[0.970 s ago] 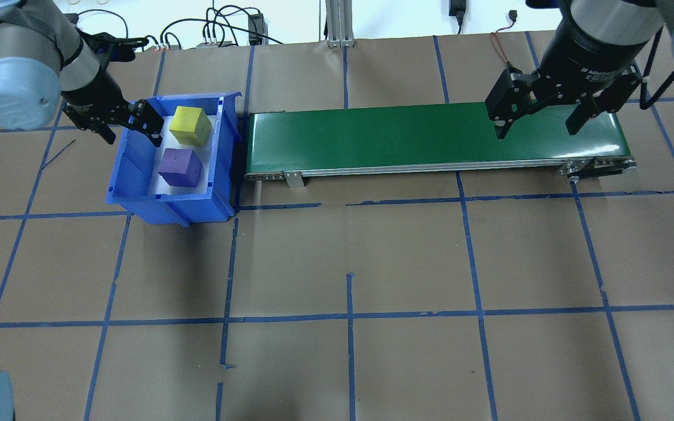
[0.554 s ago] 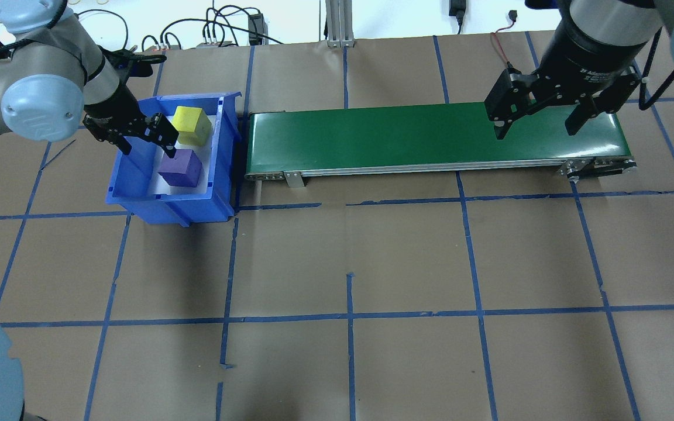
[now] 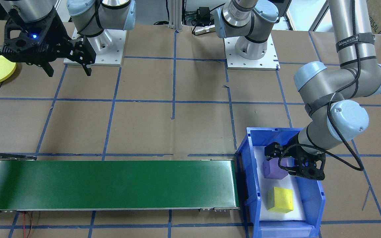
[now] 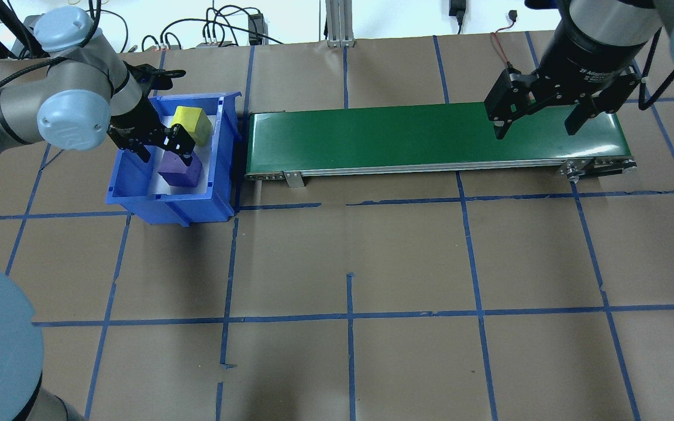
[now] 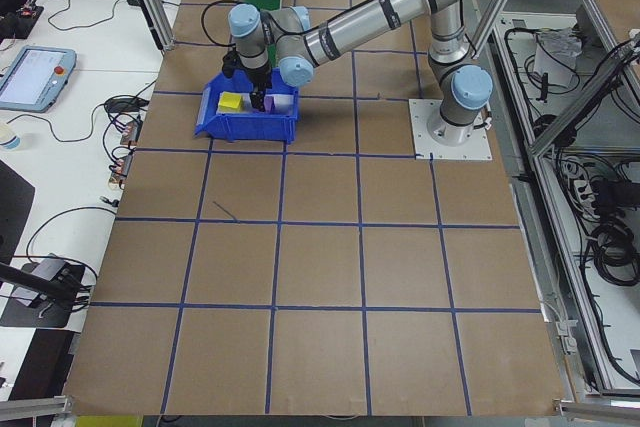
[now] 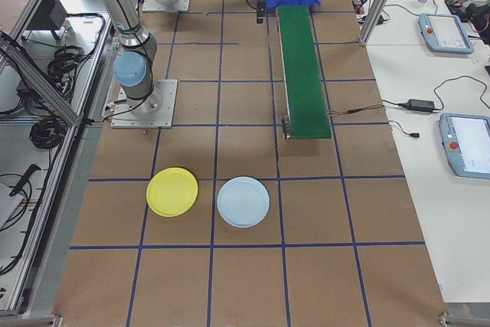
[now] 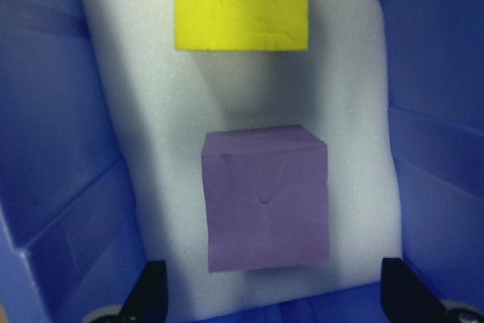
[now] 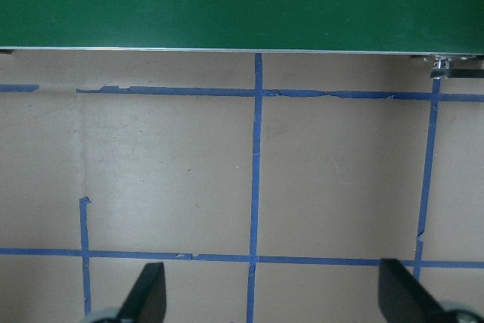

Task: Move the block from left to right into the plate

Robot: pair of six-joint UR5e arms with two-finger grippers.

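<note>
Key relation: the purple foam cube [image 7: 265, 198] lies straight ahead of the left gripper [image 7: 268, 304] and centred between its two black fingertips [image 7: 147, 293]; the overhead view shows that gripper still above the cube, coming down.
Left gripper state: jaws spread wide, wider than the cube, holding nothing.
Cube's lie: it rests on the white foam liner [image 7: 121, 73] in the blue plastic bin [image 4: 138, 196]; being a cube it has no long axis, and its side faces run roughly parallel to the fingers.
Nearer arm: the left, by far; the right gripper [image 4: 539, 120] hangs open and empty over the bare table beside the green conveyor belt [image 4: 384, 137].
Neighbours: a yellow foam cube [image 7: 240, 4] sits beyond the purple one, apart from it, with liner showing between.
In the way: the bin's side walls flank the fingers closely; clearance looks tight but workable.
Destination: a yellow round plate [image 6: 172, 191] and a pale blue round plate [image 6: 243, 201] lie on the brown paper table [image 4: 348, 263] past the belt's right end, well apart from the bin.
</note>
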